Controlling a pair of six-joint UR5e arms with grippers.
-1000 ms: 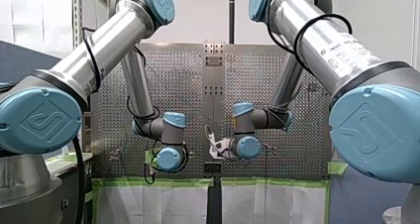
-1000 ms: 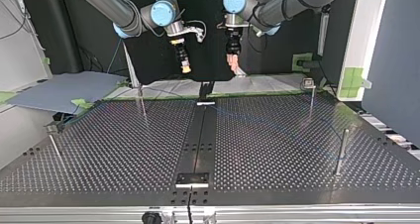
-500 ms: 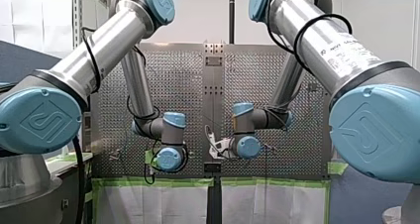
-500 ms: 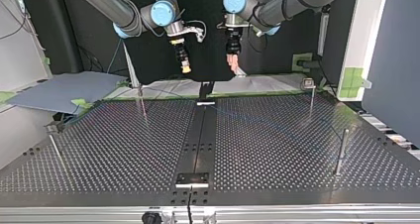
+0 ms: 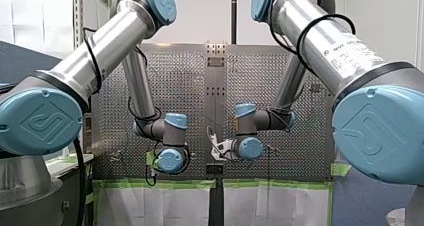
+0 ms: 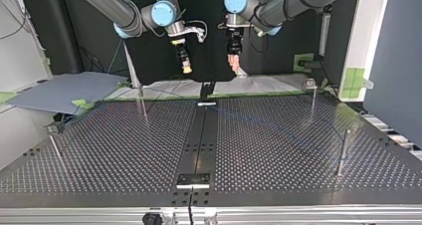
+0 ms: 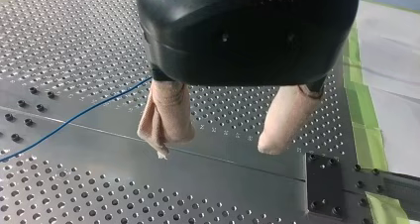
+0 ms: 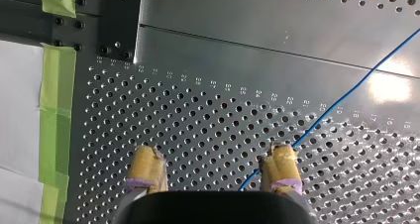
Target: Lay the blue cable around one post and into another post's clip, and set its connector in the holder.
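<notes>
Tabletop [image 6: 99,155] of perforated metal, a plain strip [image 6: 199,135] down its middle. Thin upright posts stand well apart on it: one post [image 6: 343,153] near the top view's right edge, a second post [image 6: 312,98] farther back on the same side. The blue cable [image 8: 346,97] lies loose on the tabletop, in no grip; the top view shows it only as a faint blue trace on both halves. My left pincer [image 7: 214,147], black body with beige pads, hangs above the surface, fingers spread, nothing between them. In the left wrist view the cable comes out from behind one beige finger [image 7: 166,115] and slants away across the strip. My right pincer [image 8: 213,167], yellow pads, is likewise released and holds nothing. In its wrist view the cable runs under it, close beside one pad [image 8: 280,162]; whether they touch, cannot tell. Green tape [image 8: 57,85] edges the tabletop near both pincers. In the top view both hang side by side over the far edge, either side of the strip.
</notes>
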